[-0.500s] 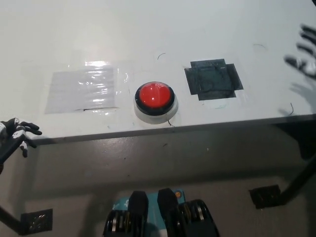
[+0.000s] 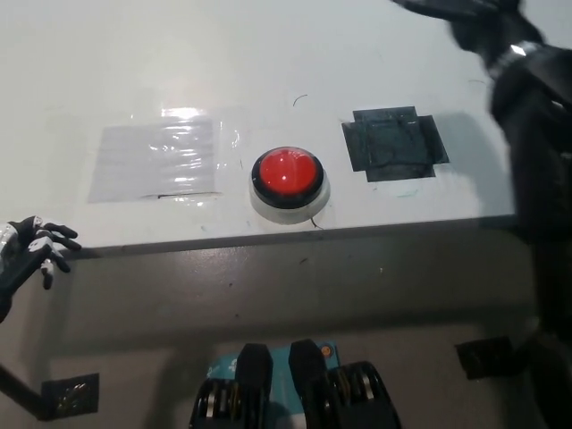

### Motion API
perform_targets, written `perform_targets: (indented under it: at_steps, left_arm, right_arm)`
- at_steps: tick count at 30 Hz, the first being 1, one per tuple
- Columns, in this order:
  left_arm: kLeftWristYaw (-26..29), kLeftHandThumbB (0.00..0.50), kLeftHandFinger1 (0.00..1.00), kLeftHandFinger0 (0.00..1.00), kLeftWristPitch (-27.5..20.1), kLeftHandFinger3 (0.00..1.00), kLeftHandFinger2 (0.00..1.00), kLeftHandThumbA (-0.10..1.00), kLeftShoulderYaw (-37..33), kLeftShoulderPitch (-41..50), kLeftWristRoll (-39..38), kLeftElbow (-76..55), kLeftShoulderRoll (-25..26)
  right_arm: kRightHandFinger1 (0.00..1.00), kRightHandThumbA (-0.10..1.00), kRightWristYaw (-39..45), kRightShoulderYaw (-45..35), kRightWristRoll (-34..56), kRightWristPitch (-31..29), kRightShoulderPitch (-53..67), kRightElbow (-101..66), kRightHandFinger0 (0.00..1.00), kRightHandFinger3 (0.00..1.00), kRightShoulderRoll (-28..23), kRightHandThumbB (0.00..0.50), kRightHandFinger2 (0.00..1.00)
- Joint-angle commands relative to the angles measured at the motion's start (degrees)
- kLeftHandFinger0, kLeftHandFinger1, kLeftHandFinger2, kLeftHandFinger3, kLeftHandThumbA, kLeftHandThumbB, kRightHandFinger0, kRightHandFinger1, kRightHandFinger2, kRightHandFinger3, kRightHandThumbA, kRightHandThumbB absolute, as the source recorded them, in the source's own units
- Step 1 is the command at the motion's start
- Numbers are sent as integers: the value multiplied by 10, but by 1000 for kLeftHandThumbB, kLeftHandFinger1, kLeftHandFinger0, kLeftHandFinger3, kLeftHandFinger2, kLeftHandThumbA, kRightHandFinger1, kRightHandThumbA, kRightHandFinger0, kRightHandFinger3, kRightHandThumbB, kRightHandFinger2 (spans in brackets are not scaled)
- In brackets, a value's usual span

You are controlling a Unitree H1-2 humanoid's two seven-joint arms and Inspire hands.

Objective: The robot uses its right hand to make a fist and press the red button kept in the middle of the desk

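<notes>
The white surface (image 2: 268,54) carries a clear patch, a black patch and the red button (image 2: 287,174) mid-front — unpressed. The right hand (image 2: 465,18) is blurred at top right, fingers unreadable; fist and press remain. The left hand (image 2: 31,243) rests low — fingers spread, empty.

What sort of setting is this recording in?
Probably a lab or test bench: a bare white desk holding one red button, with a black tape patch and a clear tape patch as markers.
</notes>
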Motion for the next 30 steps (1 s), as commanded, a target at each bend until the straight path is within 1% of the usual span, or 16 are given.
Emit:
perform_targets:
  at_steps: [1, 2, 3, 4, 6, 7, 9, 12, 14, 16, 17, 20, 21, 23, 27, 30]
  left_arm:
    - [-7, 0, 301, 172, -3, 564, 436, 542, 2, -19, -2, -7, 11]
    - [-7, 0, 301, 171, -3, 563, 435, 540, 1, -22, -2, -7, 10]
    - [-7, 0, 289, 149, 0, 564, 430, 539, 1, -22, -3, -10, 10]
    - [-7, 0, 288, 147, 0, 565, 429, 540, 0, -22, -3, -9, 10]
    - [-8, 0, 284, 146, 1, 574, 429, 544, -3, -25, -1, -7, 10]
    - [-6, 0, 287, 151, 4, 574, 435, 544, -2, -26, -1, -7, 10]
    - [-9, 0, 301, 184, -2, 580, 440, 541, -3, -28, 0, 0, 11]
    - [-7, 0, 301, 177, 1, 585, 448, 541, -6, -30, 4, -6, 12]
    - [-4, 0, 311, 194, 5, 587, 453, 539, -7, -29, 7, -9, 12]
    - [-4, 0, 310, 195, 1, 590, 453, 535, -7, -30, 6, -7, 10]
    - [-4, 0, 306, 187, 0, 593, 454, 531, -7, -32, 6, -5, 11]
    - [-7, 0, 296, 176, -3, 590, 433, 531, -7, -36, 5, -5, 13]
    - [-7, 0, 302, 187, -2, 590, 437, 535, -8, -36, 7, -6, 14]
    - [-10, 0, 318, 207, -10, 607, 464, 538, -9, -39, 7, 1, 16]
    - [-11, 0, 306, 191, -4, 598, 456, 544, -9, -42, 5, -1, 16]
    - [-11, 0, 288, 170, -4, 596, 437, 541, -9, -42, 4, -1, 16]
  right_arm:
    - [0, 1000, -10, 12, -21, -34, -64, 25, 0, 16, 28, 500, 82]
    - [0, 1000, -12, 11, -24, -35, -67, 28, 0, 19, 32, 500, 82]
    - [0, 1000, -9, 13, -21, -38, -74, 41, 0, 0, 42, 500, 23]
    - [0, 1000, -7, 13, -20, -42, -77, 48, 0, 0, 47, 500, 6]
    - [0, 1000, -4, 16, -22, -46, -81, 55, 0, 12, 58, 499, 1]
    - [0, 1000, -2, 18, -23, -52, -80, 56, 0, 55, 64, 481, 37]
    - [0, 1000, -4, 24, -28, -50, -80, 60, 0, 189, 80, 475, 172]
    - [0, 1000, 10, 27, -25, -68, -75, 74, 0, 197, 92, 489, 177]
    - [0, 1000, 25, 31, -24, -97, -67, 95, 0, 220, 101, 479, 194]
    - [0, 1000, 14, 35, -30, -87, -55, 97, 0, 224, 110, 500, 201]
    - [0, 1000, 14, 39, -34, -91, -44, 101, 0, 228, 115, 472, 208]
    - [0, 1000, 21, 38, -29, -100, -29, 114, 0, 254, 122, 468, 227]
    - [0, 1000, 20, 40, -34, -107, -19, 122, 0, 294, 123, 466, 260]
    - [0, 1000, 23, 39, -34, -118, -2, 136, 0, 309, 125, 443, 262]
    - [0, 1000, 39, 35, -30, -149, 11, 173, 0, 310, 123, 404, 257]
    - [0, 1000, 49, 32, -25, -161, 19, 197, 0, 284, 122, 399, 223]
